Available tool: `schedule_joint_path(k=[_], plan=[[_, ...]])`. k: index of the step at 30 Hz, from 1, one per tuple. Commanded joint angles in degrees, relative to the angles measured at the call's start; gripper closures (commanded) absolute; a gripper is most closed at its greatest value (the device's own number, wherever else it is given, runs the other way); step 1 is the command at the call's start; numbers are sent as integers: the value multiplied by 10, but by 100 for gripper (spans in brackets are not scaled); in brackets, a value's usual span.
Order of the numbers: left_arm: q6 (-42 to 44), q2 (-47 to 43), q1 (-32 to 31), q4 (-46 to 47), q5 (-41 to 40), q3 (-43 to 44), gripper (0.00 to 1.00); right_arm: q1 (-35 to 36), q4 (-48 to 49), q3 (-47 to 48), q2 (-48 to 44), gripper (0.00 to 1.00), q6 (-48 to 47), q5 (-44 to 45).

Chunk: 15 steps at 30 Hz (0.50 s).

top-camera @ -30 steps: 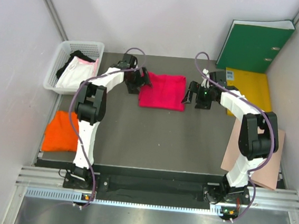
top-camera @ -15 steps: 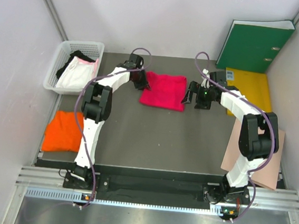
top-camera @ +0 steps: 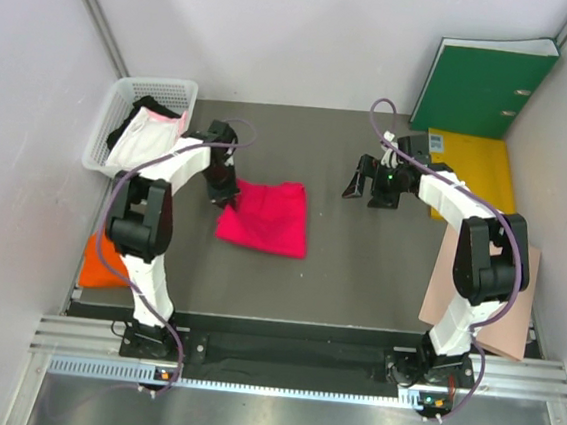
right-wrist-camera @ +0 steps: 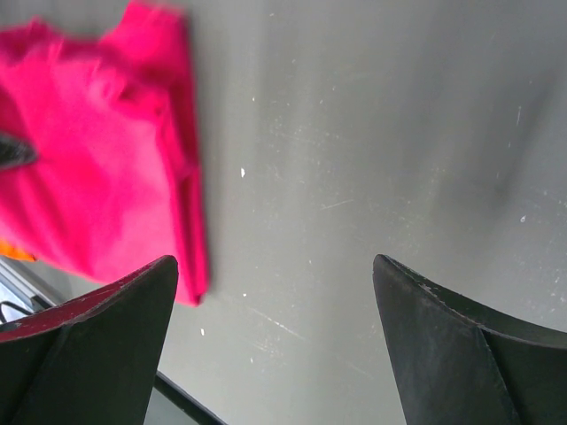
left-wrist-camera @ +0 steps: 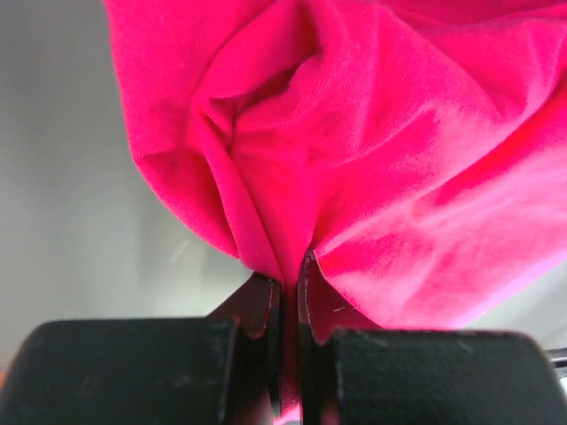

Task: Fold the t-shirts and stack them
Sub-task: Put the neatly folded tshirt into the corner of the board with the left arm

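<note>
We see the left end effector (top-camera: 227, 197) pressed together on the left edge of the magenta-red t-shirt (top-camera: 268, 219). The shirt lies as a rough, slightly tilted rectangle on the dark desk (top-camera: 368, 271), left of the middle. In the left wrist view its two black fingers (left-wrist-camera: 266, 310) pinch a bunched ridge of the cloth between them, and creases fan away from the grip across the fabric. The right end effector (top-camera: 364, 192) is spread wide over bare desk toward the far right and holds nothing. It is well apart from the magenta-red shirt, which shows only as a blurred patch at the upper left of the right wrist view. At the desk's near left edge we make out the orange t-shirt (top-camera: 98, 265), folded small and partly hidden behind the left arm (top-camera: 142, 224). At the far left corner sits a white basket (top-camera: 97, 144) holding a whitish-pink garment (top-camera: 145, 139) with a black garment (top-camera: 145, 107) behind it. On the right, a green binder (top-camera: 481, 86) leans upright against the back wall. A yellow folder (top-camera: 479, 163) lies flat just in front of it, and a tan paper sheet (top-camera: 481, 297) lies nearer, along the right edge.
</note>
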Motion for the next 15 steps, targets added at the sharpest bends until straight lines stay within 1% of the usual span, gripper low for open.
schedule_joint_path(k=[1, 2, 3, 5, 7, 8, 9, 15], plan=[[16, -107, 32, -104, -76, -79, 100, -4, -7, 28, -10, 9, -12, -14], [13, -140, 42, -108, -89, -93, 100, -3, -9, 30, -8, 9, -14, -15], [11, -156, 64, -112, -89, -105, 100, -4, -11, 34, -7, 9, -15, -15], [8, -196, 97, -124, -116, -130, 100, -3, -16, 40, -2, 9, -18, -18], [8, -215, 120, -135, -142, -141, 100, -3, -24, 46, 5, 9, -23, -21], [9, -232, 147, -145, -151, -144, 100, -3, -27, 52, 7, 9, -24, -22], [11, -240, 160, -150, -163, -148, 100, -3, -32, 55, 9, 10, -26, -22], [49, -281, 265, -157, -176, -173, 100, -2, -39, 67, 22, 10, -27, -34]])
